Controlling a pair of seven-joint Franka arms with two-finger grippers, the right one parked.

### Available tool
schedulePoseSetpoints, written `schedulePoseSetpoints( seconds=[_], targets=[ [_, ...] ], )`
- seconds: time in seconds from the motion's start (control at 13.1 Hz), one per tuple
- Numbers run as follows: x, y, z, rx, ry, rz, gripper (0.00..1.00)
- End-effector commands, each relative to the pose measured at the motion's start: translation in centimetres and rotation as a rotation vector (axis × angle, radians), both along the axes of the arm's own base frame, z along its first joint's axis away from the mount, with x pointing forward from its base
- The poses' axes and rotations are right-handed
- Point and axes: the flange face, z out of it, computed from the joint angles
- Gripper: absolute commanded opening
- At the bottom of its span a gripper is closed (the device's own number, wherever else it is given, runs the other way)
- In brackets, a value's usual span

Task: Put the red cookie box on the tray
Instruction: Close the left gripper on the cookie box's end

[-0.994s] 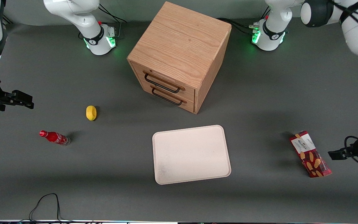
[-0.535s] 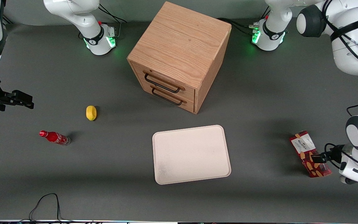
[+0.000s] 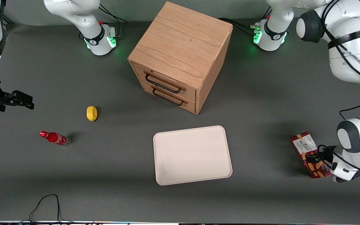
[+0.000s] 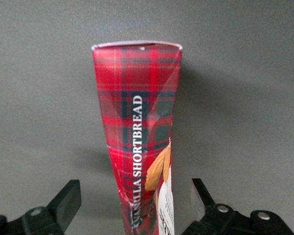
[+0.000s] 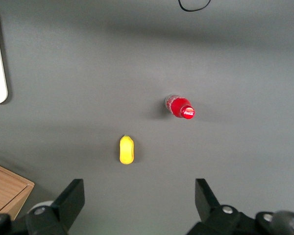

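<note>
Standing up on the grey bench toward the working arm's end, well apart from the cream tray (image 3: 192, 154), the red cookie box (image 3: 309, 153) sits beneath the end effector (image 3: 316, 156). From the front its fingers are hard to read; the wrist camera shows them spread wide, one on each side of the tartan "Vanilla Shortbread" carton (image 4: 137, 142), seemingly not touching it. A wooden drawer cabinet (image 3: 180, 56) stands farther from the front camera than the tray.

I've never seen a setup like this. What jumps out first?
The big wooden drawer cabinet dominates the middle of the table, with a cream tray nearer the camera. Toward the working arm's end, the pincer straddles the red cookie box, its fingers open on either side, not gripping.
</note>
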Motion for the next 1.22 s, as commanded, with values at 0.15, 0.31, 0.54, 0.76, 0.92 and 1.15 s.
schedulePoseSetpoints(
  seconds=[0.15,0.31,0.54,0.76,0.92,1.15],
  targets=[
    [0.0,-0.8,-0.1,-0.001,-0.007,-0.027,0.28],
    [0.1,-2.6,0.1,0.002,0.003,-0.056,0.0],
    [0.0,-2.5,0.1,-0.001,0.009,-0.059,0.0],
    [0.0,-2.4,0.2,-0.005,0.006,-0.078,0.0],
    [0.0,-2.3,0.3,-0.005,0.006,-0.077,0.0],
    [0.0,-2.1,0.8,-0.006,0.004,-0.097,0.0]
  ],
)
